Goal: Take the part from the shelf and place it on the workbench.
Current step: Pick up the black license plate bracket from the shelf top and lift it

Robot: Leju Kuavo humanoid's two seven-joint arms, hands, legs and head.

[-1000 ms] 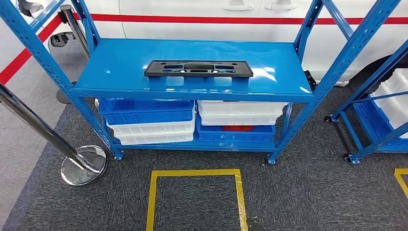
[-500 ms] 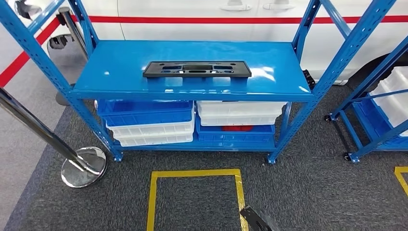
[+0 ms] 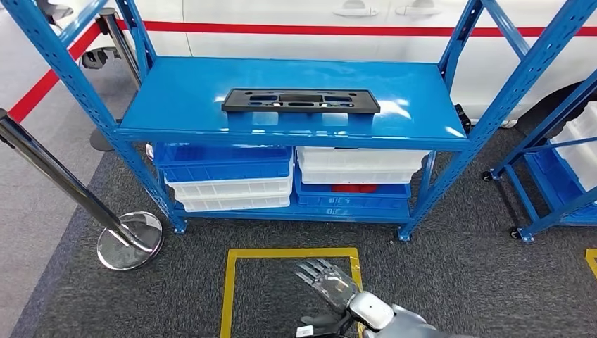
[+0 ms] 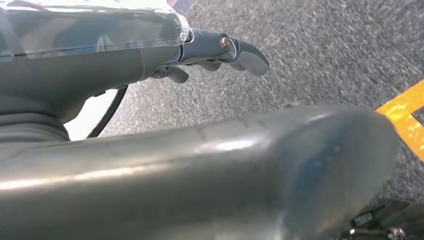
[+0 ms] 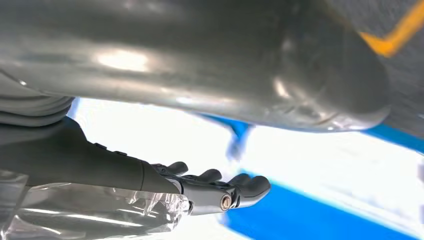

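I'm barely started — the flat black slotted plastic part [image 3: 300, 101] lies untouched on the blue metal shelf [image 3: 176, 105]. My right hand [image 3: 329, 283] rises empty, fingers spread; my left hand [image 4: 220, 52] hangs over carpet, fingers loose, holding nothing — reach, grasp, carry all remain.

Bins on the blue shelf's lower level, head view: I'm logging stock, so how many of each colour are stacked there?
Blue bins: 2
White bins: 4
Total: 6
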